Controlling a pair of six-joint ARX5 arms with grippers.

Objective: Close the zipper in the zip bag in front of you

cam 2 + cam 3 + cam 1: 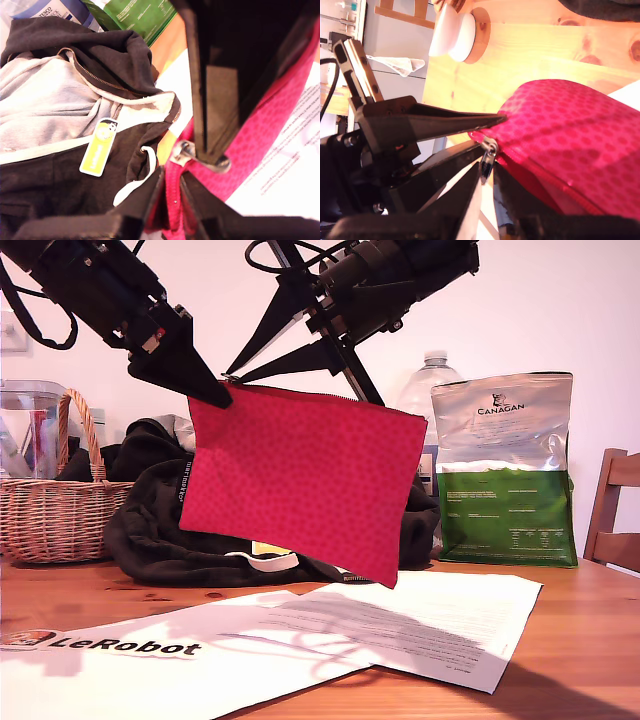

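Above the counter (585, 640), mid-frame in the exterior view, the zip bag (300, 490) hangs tilted.
My first claw (222, 395), upper left in that view, pinches its top corner; my second claw (236, 375) is shut by the zipper (300, 392), on its silver pull tab (182, 150).

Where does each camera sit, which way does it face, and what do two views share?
Exterior view: off the arms, low by the table, facing the hanging zip bag; both arms show above.
First wrist view: on my first gripper, looking down past its jaws at a black hoodie.
Second wrist view: on my second gripper, facing the zip bag; both grippers show.
Shared: both wrist views show the silver pull tab.
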